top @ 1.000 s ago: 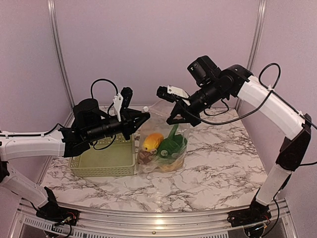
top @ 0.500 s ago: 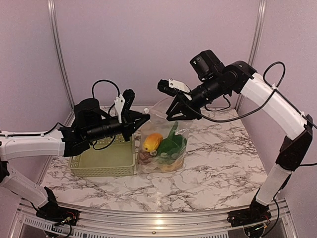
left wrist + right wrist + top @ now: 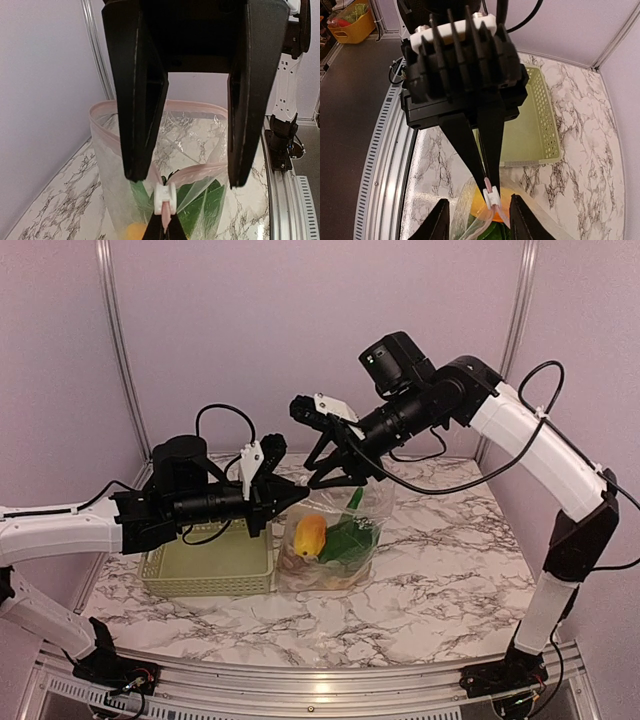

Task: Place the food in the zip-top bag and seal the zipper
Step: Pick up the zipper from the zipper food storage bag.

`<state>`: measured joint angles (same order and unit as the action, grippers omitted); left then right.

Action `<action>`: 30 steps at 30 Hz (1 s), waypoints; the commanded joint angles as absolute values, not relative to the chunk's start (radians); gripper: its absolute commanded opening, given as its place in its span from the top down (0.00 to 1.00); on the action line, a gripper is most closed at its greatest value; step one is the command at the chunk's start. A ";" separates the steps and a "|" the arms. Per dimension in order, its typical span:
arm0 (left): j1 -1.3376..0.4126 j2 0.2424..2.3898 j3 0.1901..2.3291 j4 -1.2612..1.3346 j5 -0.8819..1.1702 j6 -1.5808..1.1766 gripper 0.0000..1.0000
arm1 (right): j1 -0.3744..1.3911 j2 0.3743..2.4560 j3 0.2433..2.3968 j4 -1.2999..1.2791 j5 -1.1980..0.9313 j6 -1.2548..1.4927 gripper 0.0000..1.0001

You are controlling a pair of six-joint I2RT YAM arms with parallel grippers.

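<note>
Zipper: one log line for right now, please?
left gripper shut on zipper | right gripper open by bag | food in bag | mouth open

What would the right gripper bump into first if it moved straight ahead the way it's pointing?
Most likely the small white plastic zipper slider, just beyond the left gripper's fingertips, directly ahead of the right gripper, though depth is unclear.

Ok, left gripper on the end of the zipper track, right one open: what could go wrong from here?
1. The right gripper stands open by the zip-top bag's pink zipper track, holding nothing; if the left gripper pulls the end of the track now, the floppy bag may simply follow.
2. A green vegetable pokes up near the open mouth and could jam the track.
3. The grippers sit close and might collide.
</note>
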<state>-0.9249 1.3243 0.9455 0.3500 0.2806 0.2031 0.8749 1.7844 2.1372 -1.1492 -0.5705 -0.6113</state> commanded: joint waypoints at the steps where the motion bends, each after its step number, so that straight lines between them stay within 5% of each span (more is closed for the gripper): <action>1: -0.940 1.292 0.967 0.300 0.287 0.233 1.00 | 0.921 1.817 2.166 -1.154 -0.534 -0.619 0.61; 8: -0.940 1.282 0.948 0.341 0.291 0.207 1.00 | 0.921 1.813 2.145 -1.154 -0.528 -0.621 0.74; 16: -0.940 1.272 0.940 0.344 0.291 0.203 1.00 | 0.922 1.807 2.132 -1.144 -0.470 -0.618 0.75; 30: -0.940 1.279 0.931 0.340 0.299 0.205 1.00 | 0.922 1.771 2.098 -1.128 -0.416 -0.623 0.93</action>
